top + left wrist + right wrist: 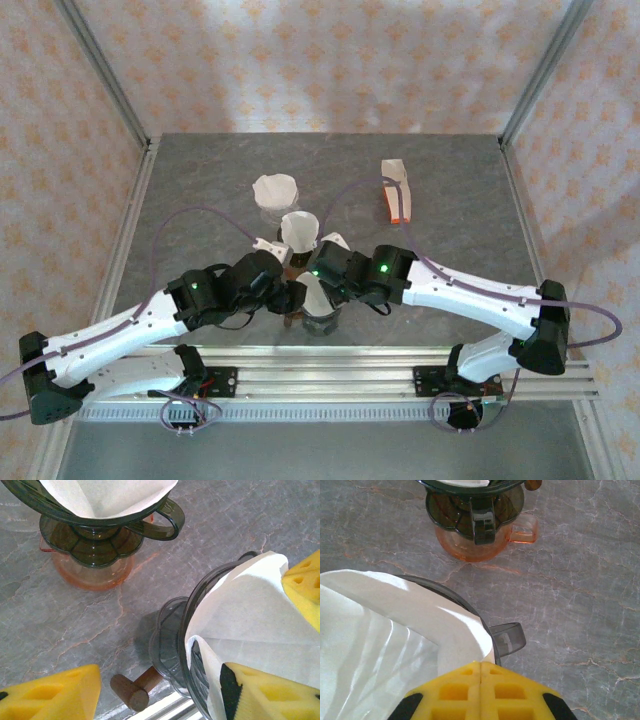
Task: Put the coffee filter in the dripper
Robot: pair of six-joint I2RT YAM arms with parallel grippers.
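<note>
A white paper coffee filter (245,615) (395,630) (315,294) sits in a smoky grey dripper (172,640) (507,637) (322,322) near the table's front edge. My right gripper (480,664) (328,285) is shut at the filter's upper rim, and the paper edge runs in under its fingertips. My left gripper (160,680) (290,296) is open and straddles the dripper's wall. One yellow finger (270,692) rests against the inside of the filter. The other finger (50,697) hangs outside over the table.
A second dripper (299,232) (100,535) (475,505) with its own filter stands on an orange glass server just behind. A third, clear glass dripper with a filter in it and an orange-and-white box (397,190) lie farther back. A brown wooden handle (132,690) sticks out below the near dripper.
</note>
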